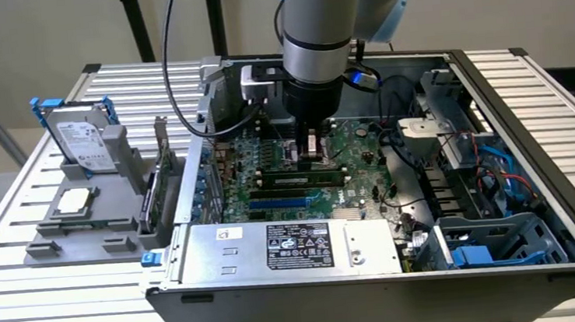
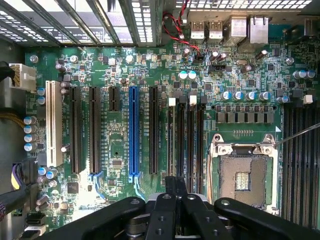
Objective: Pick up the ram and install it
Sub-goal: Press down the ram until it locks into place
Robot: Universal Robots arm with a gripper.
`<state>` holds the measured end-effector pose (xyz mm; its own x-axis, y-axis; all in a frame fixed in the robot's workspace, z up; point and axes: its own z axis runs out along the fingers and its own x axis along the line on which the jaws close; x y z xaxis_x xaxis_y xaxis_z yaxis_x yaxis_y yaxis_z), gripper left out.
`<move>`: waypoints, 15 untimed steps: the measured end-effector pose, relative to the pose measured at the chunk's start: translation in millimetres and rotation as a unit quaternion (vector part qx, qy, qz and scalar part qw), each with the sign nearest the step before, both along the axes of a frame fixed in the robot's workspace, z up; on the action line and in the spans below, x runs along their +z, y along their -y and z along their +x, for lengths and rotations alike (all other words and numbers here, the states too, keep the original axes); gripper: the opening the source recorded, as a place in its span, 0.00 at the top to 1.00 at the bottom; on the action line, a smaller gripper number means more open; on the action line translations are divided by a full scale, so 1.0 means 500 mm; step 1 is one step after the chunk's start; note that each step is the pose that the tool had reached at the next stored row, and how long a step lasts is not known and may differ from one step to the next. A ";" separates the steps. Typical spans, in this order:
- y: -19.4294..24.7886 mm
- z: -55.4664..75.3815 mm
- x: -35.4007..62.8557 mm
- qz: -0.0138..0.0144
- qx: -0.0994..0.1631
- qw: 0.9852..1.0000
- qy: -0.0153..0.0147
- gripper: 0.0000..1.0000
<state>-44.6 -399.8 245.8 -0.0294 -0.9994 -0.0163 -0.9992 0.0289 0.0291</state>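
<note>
On a slatted metal table (image 1: pixel 23 231), the long, thin green ram (image 1: pixel 305 180) sat along a motherboard slot, lengthwise across the exterior view, just beneath the black gripper (image 1: pixel 312 152), whose fingers (image 2: pixel 171 192) looked closed and empty.

Open computer case (image 1: pixel 532 100) on a slatted table (image 1: pixel 29 301), motherboard (image 1: pixel 267 170) inside with the ram (image 1: pixel 300 181) seated in a slot below the arm's gripper (image 1: pixel 311 149), power supply (image 1: pixel 295 246) along the near wall, and a parts holder (image 1: pixel 90 225) with hard drive (image 1: pixel 85 145) at the exterior view's left.
</note>
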 end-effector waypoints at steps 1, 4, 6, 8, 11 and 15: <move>0.0000 0.000 0.000 0.000 0.000 1.000 0.000 0.89; 0.0000 0.000 0.000 0.000 0.000 1.000 0.000 0.89; 0.0000 0.000 -0.002 0.000 0.000 1.000 0.000 0.89; 0.0000 0.000 -0.008 0.000 0.000 1.000 0.000 0.89; 0.0000 0.000 -0.019 0.000 0.000 1.000 0.000 0.89; 0.0001 0.000 -0.030 0.000 0.000 1.000 0.000 0.89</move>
